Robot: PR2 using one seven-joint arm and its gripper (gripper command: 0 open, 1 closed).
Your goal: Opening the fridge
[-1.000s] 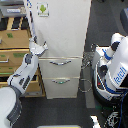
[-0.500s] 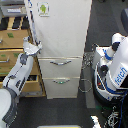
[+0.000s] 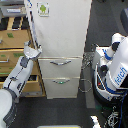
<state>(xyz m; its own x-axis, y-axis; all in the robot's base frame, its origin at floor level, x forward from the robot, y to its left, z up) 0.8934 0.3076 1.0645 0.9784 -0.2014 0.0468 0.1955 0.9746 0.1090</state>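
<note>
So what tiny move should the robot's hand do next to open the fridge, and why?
Probably pull the door edge a little out toward the camera. The hand sits at the left edge of the fridge's big upper door, which seems still shut. Whether the hand is open or shut is too blurry to tell.

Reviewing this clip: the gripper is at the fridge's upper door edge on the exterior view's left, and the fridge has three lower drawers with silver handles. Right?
Not quite. The exterior view shows two lower drawers on the fridge, not three, each with a curved silver handle. The gripper is at the upper door's edge on the exterior view's left, as stated.
</note>
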